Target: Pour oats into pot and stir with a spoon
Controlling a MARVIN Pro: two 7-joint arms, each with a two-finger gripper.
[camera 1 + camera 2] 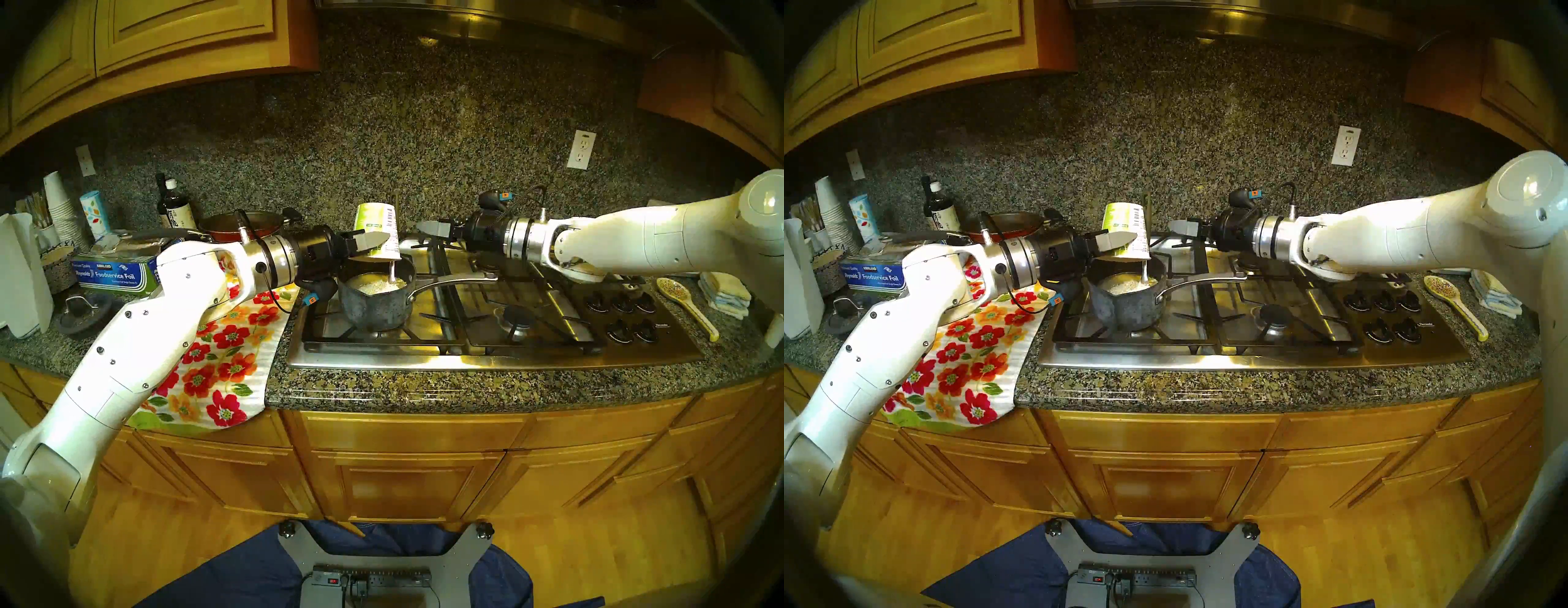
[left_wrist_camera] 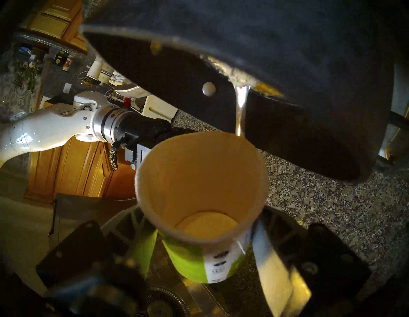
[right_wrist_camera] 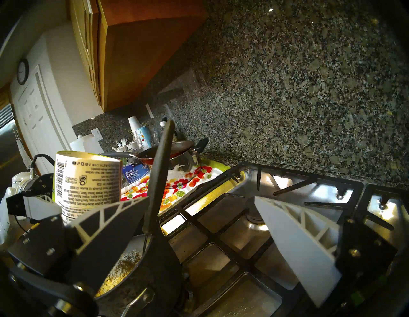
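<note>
Left gripper [image 1: 375,243]: jaws clamped on the wall of the printed paper oats cup [image 1: 377,225], cup inverted, mouth just above the saucepan [image 1: 373,305]. Interior bare in the left wrist view; probably emptied.

Right gripper [image 3: 201,199]: jaws spread wide, nothing held, level above the rear grate of the gas cooktop [image 1: 488,356], near the spoon [image 3: 162,168].

Oats [image 1: 373,286]: pale heap inside the saucepan, on the front left burner. Spoon standing in the saucepan, bowl buried, dark handle rising behind the cup.

Probable faults from here:

- Spoon knocked over. Cause: cup rim very close to the spoon stem; sideways withdrawal likely to sweep it out and scatter flakes.
- Cup crushed or slipped. Cause: thin paper wall under a firm pinch while inverted.
- Residual flakes dropped on the grate or the floral towel [image 1: 225,361]. Cause: cup carried off mouth-down.
- Gripper collision. Cause: both working close over one small saucepan; spoon handle partly masked by the cup from the head view.
- Saucepan shifted on the grate during stirring. Cause: steel handle [image 1: 454,280] unheld, vessel light.
</note>
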